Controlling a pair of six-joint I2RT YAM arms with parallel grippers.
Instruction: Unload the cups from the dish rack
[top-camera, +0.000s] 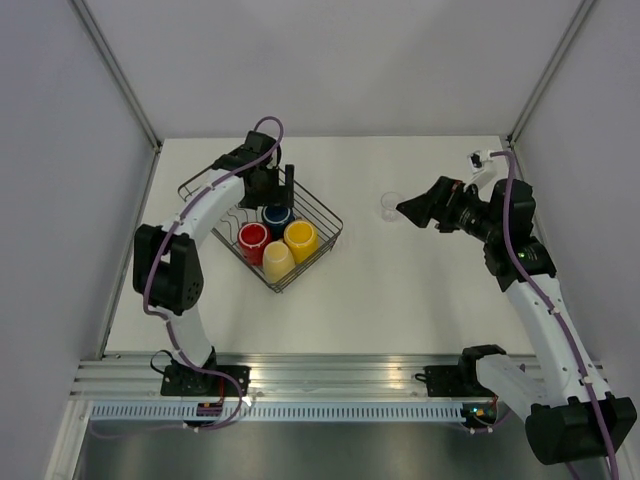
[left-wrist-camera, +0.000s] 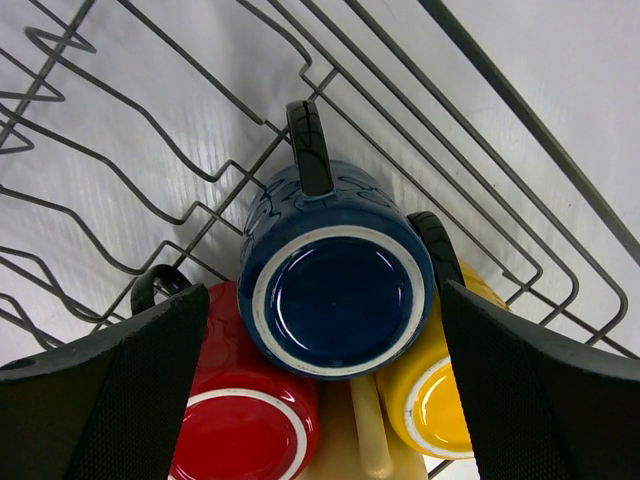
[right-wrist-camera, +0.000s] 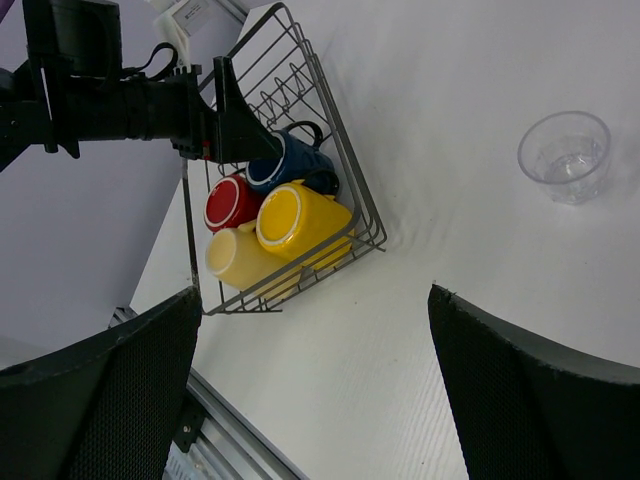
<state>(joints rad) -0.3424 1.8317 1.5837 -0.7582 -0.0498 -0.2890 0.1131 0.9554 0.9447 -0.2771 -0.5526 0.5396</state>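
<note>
Nearest me in the dish rack (top-camera: 312, 257), which sits on the left half of the table (top-camera: 400, 300), the pale cream mug (top-camera: 277, 263) fills the near corner. Just behind it the red mug (top-camera: 252, 236) and the orange-yellow mug (top-camera: 300, 237) sit side by side. The dark blue mug (top-camera: 277, 217) is a little farther back between them. All four are packed close together with their bottoms turned up.

My left gripper (left-wrist-camera: 322, 298) hangs over the blue mug. Its fingers are spread wide to either side of the mug and hold nothing.

Over on the right, well apart from the rack, a clear glass (right-wrist-camera: 565, 155) stands upright on the bare table. My right gripper (right-wrist-camera: 312, 298) is near it, spread wide and empty. On its wrist camera I see the glass off to one side of the fingers, not between them.
</note>
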